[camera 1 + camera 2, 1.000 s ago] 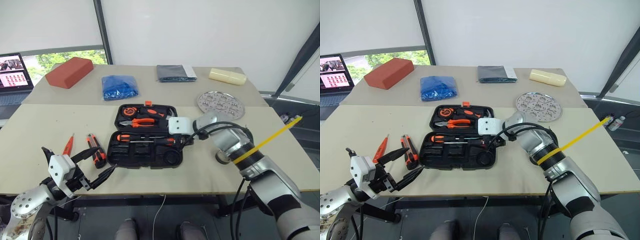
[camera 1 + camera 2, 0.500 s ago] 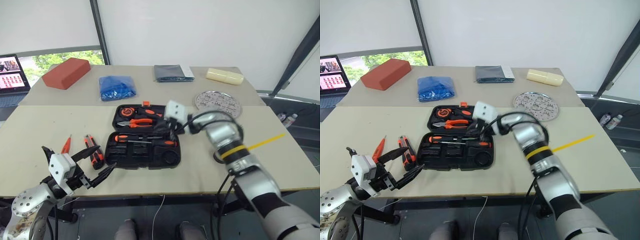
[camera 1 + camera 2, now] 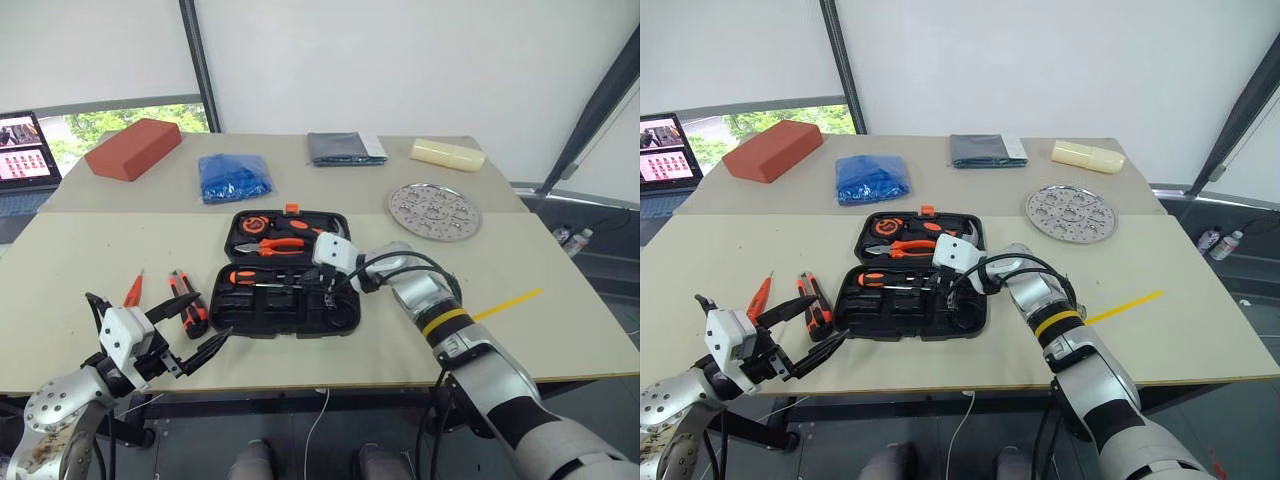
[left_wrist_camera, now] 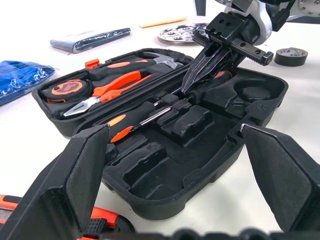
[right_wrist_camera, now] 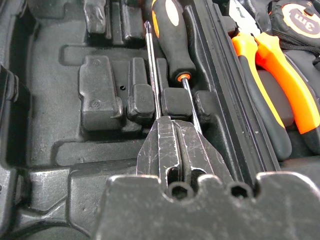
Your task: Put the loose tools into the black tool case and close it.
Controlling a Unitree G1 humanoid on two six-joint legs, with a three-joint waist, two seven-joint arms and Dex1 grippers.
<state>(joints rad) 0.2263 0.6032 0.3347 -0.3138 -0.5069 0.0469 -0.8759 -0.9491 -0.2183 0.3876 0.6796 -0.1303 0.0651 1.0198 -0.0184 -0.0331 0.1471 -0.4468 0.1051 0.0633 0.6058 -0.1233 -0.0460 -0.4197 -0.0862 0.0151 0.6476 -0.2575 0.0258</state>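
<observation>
1. Lying open on the worktop point(image 3: 80, 250), the one black case point(image 3: 290, 275) shows two halves: the far half holds one pair of orange-handled pliers point(image 3: 275, 245) and one tape measure point(image 3: 258, 223), the near half holds two screwdrivers point(image 3: 285, 280) side by side in their recesses.
2. Two loose tools lie just left of the case: one utility knife point(image 3: 187, 303) and, further left, one small tester point(image 3: 133, 291). One dark tape roll point(image 4: 291, 55) lies on the worktop beyond the case in the left wrist view.
3. The right hand point(image 3: 330, 290) is closed, its fingers pressed together with their tips over the screwdriver shafts in the near half; whether they pinch a shaft cannot be told.
4. The left hand point(image 3: 185, 335) hovers at the near edge of the worktop, its two fingers spread wide and empty, near the knife.
5. Around: one red block point(image 3: 134, 147), one blue bag point(image 3: 235, 175), one folded grey cloth point(image 3: 345, 148), one pale yellow block point(image 3: 447, 153), one round perforated plate point(image 3: 434, 210), one strip of yellow tape point(image 3: 508, 303) and one laptop point(image 3: 22, 160) at the far left.
6. The right arm reaches across the case's right end.
7. The tape measure reads "3m" in the right wrist view.
</observation>
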